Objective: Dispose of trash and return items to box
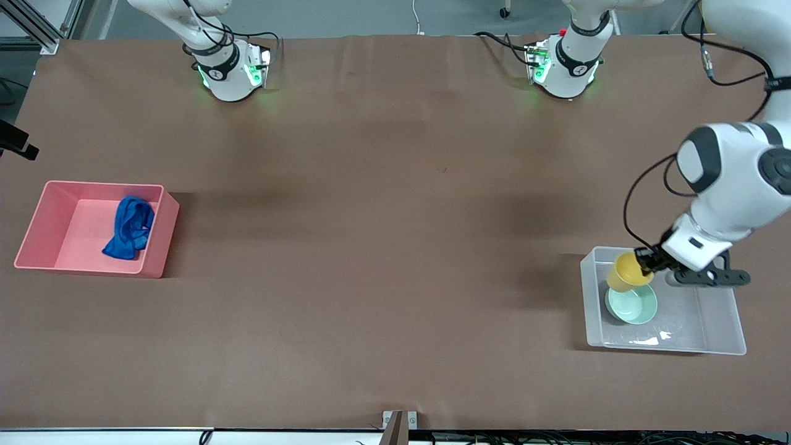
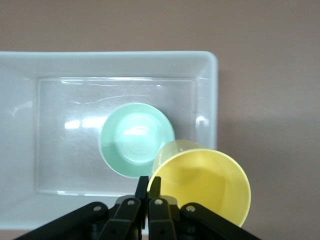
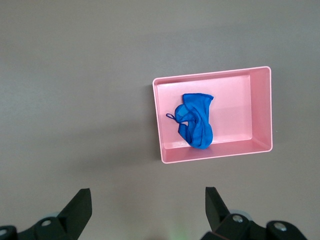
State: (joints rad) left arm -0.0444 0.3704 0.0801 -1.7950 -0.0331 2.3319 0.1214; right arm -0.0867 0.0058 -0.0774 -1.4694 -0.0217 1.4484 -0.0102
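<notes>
You were running two white arms with rounded shells and dark grey circular joint caps. Each base (image 1: 225, 68) carried a black ring band with a small white mark and glowed green at the foot; a red dot showed on the left arm's base (image 1: 565, 62). Black cables looped from both bases and along the left arm's forearm. The left gripper (image 2: 148, 186) had black fingers on black linkage bars with silver screws at the pivots, under a white hand body. The right gripper (image 3: 147, 202) showed two black wedge-shaped fingers (image 3: 77, 210), silver screws below them.
</notes>
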